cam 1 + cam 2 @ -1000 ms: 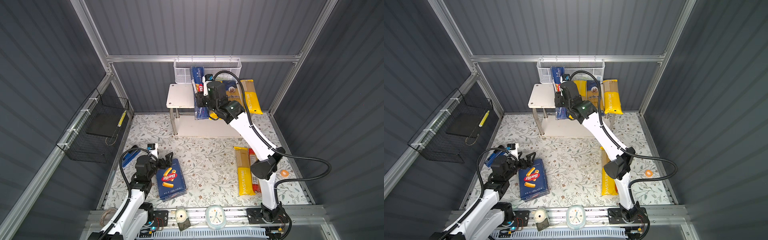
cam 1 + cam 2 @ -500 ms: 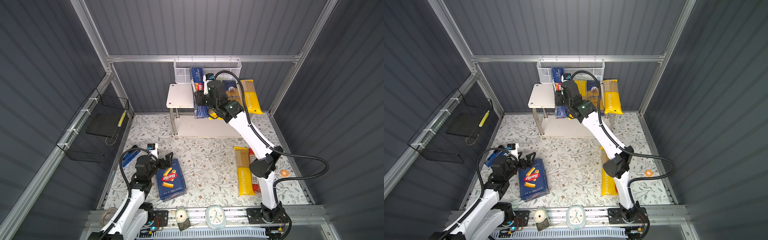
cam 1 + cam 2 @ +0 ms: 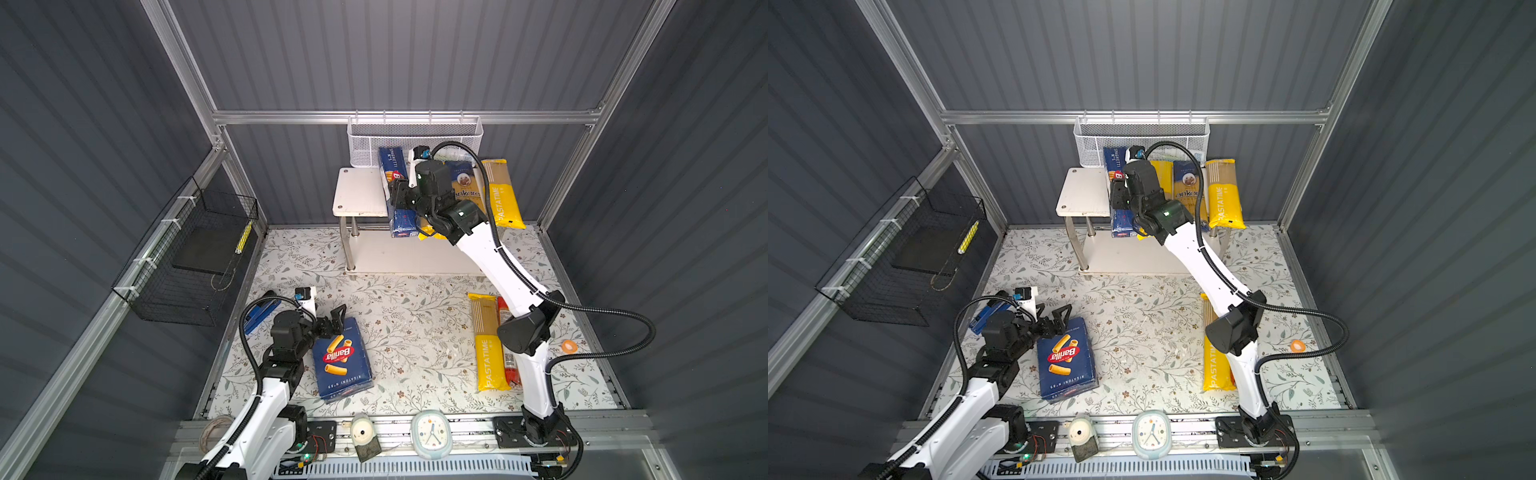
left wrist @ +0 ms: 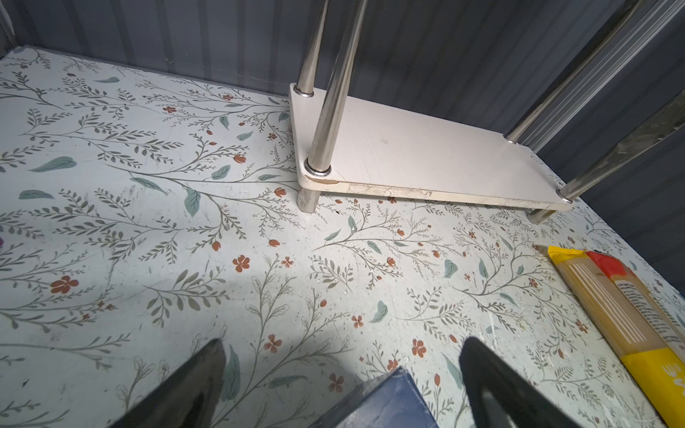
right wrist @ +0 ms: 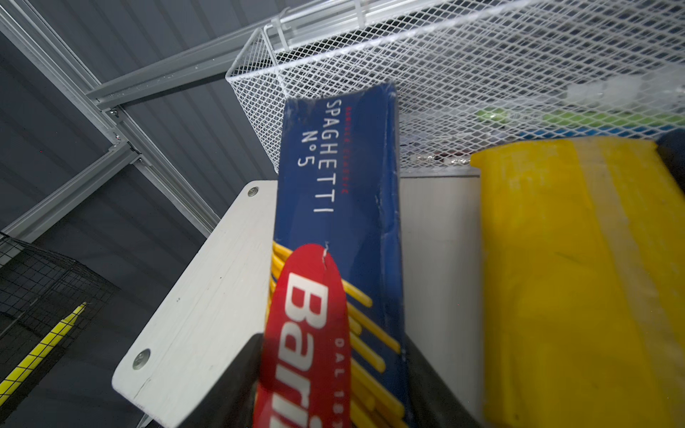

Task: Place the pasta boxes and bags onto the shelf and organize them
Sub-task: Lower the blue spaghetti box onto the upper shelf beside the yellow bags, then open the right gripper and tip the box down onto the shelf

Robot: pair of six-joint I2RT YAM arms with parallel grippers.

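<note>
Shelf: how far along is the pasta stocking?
Done: plain yellow bag, ankara bag and a PASTATIME bag lie on the top tier of the shelf. In hand: spaghetti box, also up there, straddled by the right pincer. Left: rigatoni box by the open left pincer, second PASTATIME bag and red bag on the table.

Floral-print bench (image 3: pixel 415 324), white shelf (image 3: pixel 357 195) parked at the back on chrome posts. Lined up across the top board, ends poking over the front edge: spaghetti box (image 3: pixel 392 166), plain yellow bag (image 3: pixel 1162 174), ankara bag (image 3: pixel 465 187), PASTATIME bag (image 3: pixel 503 195). Down on the bench: rigatoni box (image 3: pixel 343 361) lying flat on the left, second PASTATIME bag (image 3: pixel 490 349) and red bag (image 3: pixel 510 365) side by side on the right, small orange thing (image 3: pixel 569 345) near the right rim, blue thing (image 3: pixel 259 316) at the left edge.
</note>
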